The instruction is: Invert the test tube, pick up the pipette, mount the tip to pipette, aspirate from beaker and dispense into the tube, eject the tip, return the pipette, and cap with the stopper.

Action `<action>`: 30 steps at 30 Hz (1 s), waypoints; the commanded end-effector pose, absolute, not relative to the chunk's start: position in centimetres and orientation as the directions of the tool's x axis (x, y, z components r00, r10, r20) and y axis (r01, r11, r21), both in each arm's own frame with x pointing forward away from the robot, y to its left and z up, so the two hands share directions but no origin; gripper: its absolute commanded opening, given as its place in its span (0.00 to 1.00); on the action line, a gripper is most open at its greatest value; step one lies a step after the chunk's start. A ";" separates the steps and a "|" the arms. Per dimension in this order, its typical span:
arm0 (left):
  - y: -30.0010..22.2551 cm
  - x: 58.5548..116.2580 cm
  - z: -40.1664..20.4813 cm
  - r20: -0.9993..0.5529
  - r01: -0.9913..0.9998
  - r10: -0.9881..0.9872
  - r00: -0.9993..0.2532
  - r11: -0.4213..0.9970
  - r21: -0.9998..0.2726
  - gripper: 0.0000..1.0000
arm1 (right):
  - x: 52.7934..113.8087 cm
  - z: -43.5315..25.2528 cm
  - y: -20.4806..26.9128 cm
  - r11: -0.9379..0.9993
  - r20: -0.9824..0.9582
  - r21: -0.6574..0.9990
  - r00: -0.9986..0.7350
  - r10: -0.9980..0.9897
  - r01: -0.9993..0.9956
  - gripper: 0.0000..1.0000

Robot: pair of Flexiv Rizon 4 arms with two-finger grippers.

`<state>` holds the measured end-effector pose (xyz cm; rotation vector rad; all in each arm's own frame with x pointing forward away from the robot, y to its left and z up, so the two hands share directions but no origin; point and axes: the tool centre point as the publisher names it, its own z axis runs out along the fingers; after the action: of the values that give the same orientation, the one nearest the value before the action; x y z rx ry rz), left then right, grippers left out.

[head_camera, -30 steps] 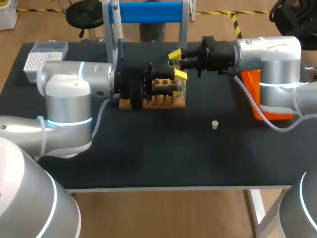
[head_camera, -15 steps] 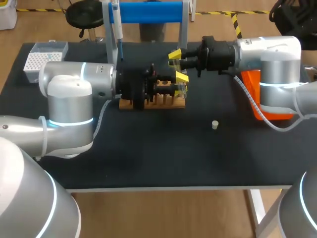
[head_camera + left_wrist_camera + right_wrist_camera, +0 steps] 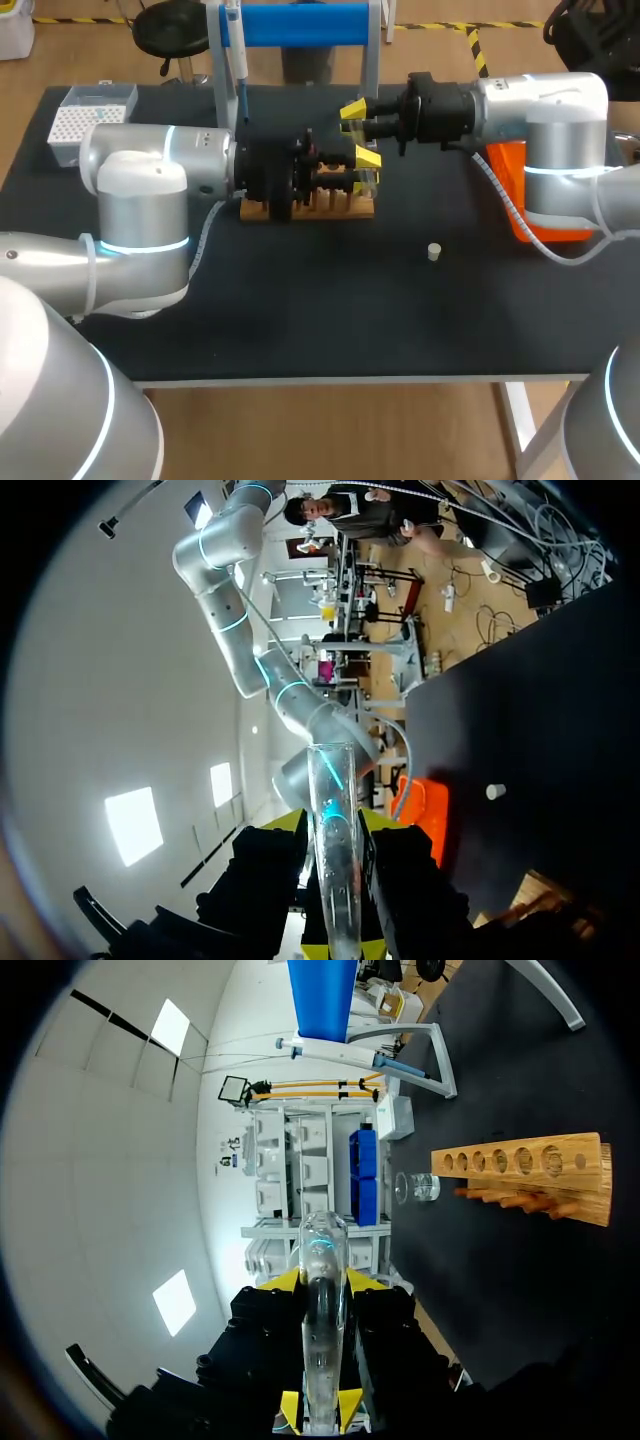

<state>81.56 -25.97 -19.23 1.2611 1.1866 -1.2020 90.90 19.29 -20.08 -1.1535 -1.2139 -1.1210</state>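
Note:
A clear test tube [image 3: 371, 178] is held above the right end of the wooden rack [image 3: 345, 207], where my two grippers meet. My left gripper [image 3: 360, 165] comes in from the left. In its wrist view both fingers press the tube [image 3: 330, 780] from two sides, so the left gripper [image 3: 335, 880] is shut on it. My right gripper [image 3: 358, 115] comes in from the right. It too is shut on the tube [image 3: 322, 1250], which rises between the fingers of that gripper [image 3: 322, 1350]. The pipette [image 3: 238, 60] hangs on the blue stand [image 3: 300, 22]. The small stopper [image 3: 434, 251] lies on the mat.
A white tip box [image 3: 85, 115] sits at the back left. An orange bin [image 3: 515, 195] stands under my right arm. Ahead of the right gripper I see the rack [image 3: 525, 1165] and a glass beaker [image 3: 418, 1188] beyond it.
My left gripper has edged to the right and its fingers have closed in on the tube. The right arm has kept still.

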 end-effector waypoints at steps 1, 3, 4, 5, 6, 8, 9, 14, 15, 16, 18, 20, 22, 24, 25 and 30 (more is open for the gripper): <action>-26.1 81.6 -19.3 -0.999 0.999 0.017 0.031 -0.032 0.030 0.23 | 90.9 -20.0 19.2 0.089 0.999 -0.037 0.038 -0.006 0.995 0.00; -26.1 81.6 -19.3 -0.999 0.999 0.014 0.031 -0.029 0.031 0.00 | 90.9 -20.0 19.2 0.089 0.999 -0.037 0.038 -0.006 0.995 0.00; -25.9 81.6 -19.3 -0.999 0.999 0.009 0.032 -0.025 0.031 0.00 | 90.9 -20.0 19.2 0.089 0.999 -0.037 0.038 -0.006 0.995 0.00; -25.9 81.6 -19.3 -1.000 0.999 0.003 0.031 -0.023 0.031 0.00 | 90.9 -20.0 19.2 0.089 0.999 -0.037 0.038 -0.006 0.995 0.00; -25.7 81.6 -19.3 -1.000 0.999 -0.003 0.031 -0.021 0.031 0.00 | 90.9 -20.0 19.2 0.089 0.999 -0.037 0.038 -0.006 0.995 0.00; -25.5 81.6 -19.3 -1.000 0.999 -0.004 0.031 -0.019 0.031 0.00 | 90.9 -20.0 19.2 0.089 0.999 -0.037 0.038 -0.006 0.995 0.00; -25.5 81.6 -19.3 -1.000 0.999 -0.007 0.031 -0.019 0.031 0.00 | 90.9 -20.0 19.2 0.089 0.999 -0.037 0.038 -0.006 0.995 0.16; -24.5 81.7 -19.5 -0.999 1.000 -0.049 0.004 -0.018 0.005 0.00 | 90.9 -20.0 19.2 0.089 0.999 -0.037 0.038 -0.006 0.995 1.00; -24.2 81.8 -19.5 -0.999 1.000 -0.054 -0.005 -0.017 -0.005 0.00 | 90.9 -20.0 19.2 0.089 0.999 -0.037 0.038 -0.006 0.995 1.00; -23.8 81.8 -19.6 -0.998 1.000 -0.059 -0.015 -0.013 -0.015 0.00 | 90.9 -20.0 19.2 0.089 0.999 -0.037 0.038 -0.006 0.995 1.00; -23.4 81.9 -19.7 -0.998 1.000 -0.064 -0.023 -0.009 -0.023 0.00 | 90.9 -20.0 19.2 0.089 0.999 -0.037 0.038 -0.006 0.995 1.00; -23.4 81.9 -19.7 -0.998 1.000 -0.064 -0.023 -0.009 -0.023 0.00 | 90.9 -20.0 19.2 0.089 0.999 -0.037 0.038 -0.006 0.995 1.00; -23.4 81.9 -19.7 -0.998 1.000 -0.064 -0.023 -0.009 -0.023 0.00 | 90.9 -20.0 19.2 0.089 0.999 -0.037 0.038 -0.006 0.995 1.00; -23.4 81.9 -19.7 -0.998 1.000 -0.064 -0.023 -0.009 -0.023 0.00 | 90.9 -20.0 19.2 0.089 0.999 -0.037 0.038 -0.006 0.995 1.00; -23.4 81.9 -19.7 -0.998 1.000 -0.064 -0.023 -0.009 -0.023 0.00 | 90.9 -20.0 19.2 0.089 0.999 -0.037 0.038 -0.006 0.995 1.00; -23.4 81.9 -19.7 -0.998 1.000 -0.064 -0.023 -0.009 -0.023 0.00 | 90.9 -20.0 19.2 0.089 0.999 -0.037 0.038 -0.006 0.995 1.00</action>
<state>81.92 -23.44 -19.73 1.1564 1.1760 -1.2638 90.91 19.29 -20.07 -1.1541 -1.2145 -1.1203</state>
